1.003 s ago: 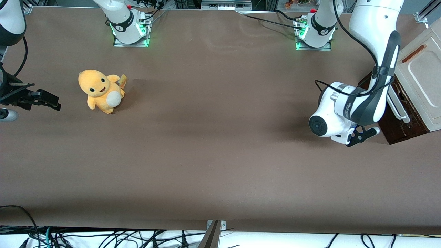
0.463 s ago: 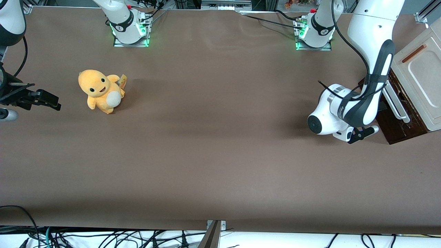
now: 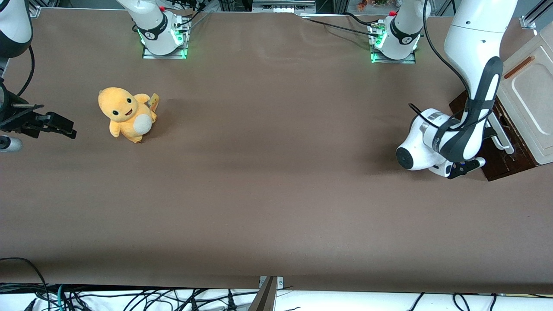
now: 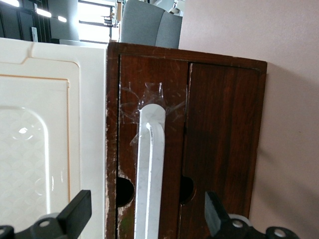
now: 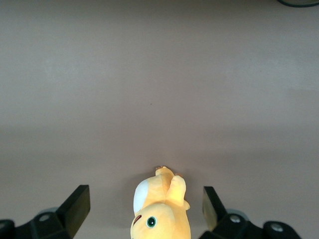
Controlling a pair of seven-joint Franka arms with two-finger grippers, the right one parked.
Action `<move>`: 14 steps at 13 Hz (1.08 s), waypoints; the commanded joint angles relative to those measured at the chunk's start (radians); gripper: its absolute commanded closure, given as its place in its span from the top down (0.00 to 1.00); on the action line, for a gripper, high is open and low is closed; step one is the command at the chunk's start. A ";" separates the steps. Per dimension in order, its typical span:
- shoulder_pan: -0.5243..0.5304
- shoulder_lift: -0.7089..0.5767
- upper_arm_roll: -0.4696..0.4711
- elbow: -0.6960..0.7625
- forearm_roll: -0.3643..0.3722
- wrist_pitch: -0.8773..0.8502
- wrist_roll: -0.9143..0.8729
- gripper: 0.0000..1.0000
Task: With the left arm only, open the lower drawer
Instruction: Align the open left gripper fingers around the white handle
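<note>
We take the lower drawer as our landmark: it sits in the small cabinet at the working arm's end of the table, its dark brown front flush with the wood around it, so we judge it not yet opened. Just beside it is the cream panel, edge to edge with the drawer front. The white bar handle runs along the drawer front, with a patch of clear tape around its end.

The left arm has its gripper in front of the drawer, jaws released and spread wide, one fingertip on each side of the handle. From the wrist view the handle lies between them, but we cannot tell whether the fingers have reached as deep as the bar; it looks close but probably short of it.

So the approach and alignment look largely done. What remains, as we read it: closing in around the handle, gripping it, and pulling the drawer out.
</note>
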State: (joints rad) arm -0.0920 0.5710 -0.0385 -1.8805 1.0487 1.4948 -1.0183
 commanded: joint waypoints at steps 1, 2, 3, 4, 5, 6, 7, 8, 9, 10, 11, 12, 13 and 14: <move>0.011 -0.003 -0.004 -0.016 0.033 0.013 -0.020 1.00; 0.011 -0.002 -0.004 -0.016 0.033 0.012 -0.019 1.00; 0.012 0.001 -0.001 -0.022 0.037 0.012 -0.019 1.00; 0.018 0.001 -0.003 -0.037 0.062 0.012 -0.020 1.00; 0.024 0.001 -0.001 -0.048 0.068 0.010 -0.020 1.00; 0.032 0.001 -0.003 -0.049 0.068 0.012 -0.020 1.00; 0.035 0.001 -0.003 -0.051 0.068 0.010 -0.020 1.00; 0.041 0.001 -0.003 -0.051 0.068 0.010 -0.020 1.00; 0.047 0.001 -0.001 -0.054 0.068 0.010 -0.020 1.00; 0.055 0.001 -0.001 -0.058 0.068 0.010 -0.020 1.00; 0.057 0.001 -0.003 -0.061 0.068 0.010 -0.020 1.00; 0.060 0.000 -0.003 -0.062 0.068 0.009 -0.020 1.00; 0.060 0.000 -0.003 -0.066 0.068 0.009 -0.020 0.97; 0.061 0.000 -0.001 -0.069 0.068 0.009 -0.020 0.96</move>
State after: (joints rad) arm -0.0360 0.5807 -0.0378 -1.9251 1.0826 1.4964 -1.0246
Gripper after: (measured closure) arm 0.026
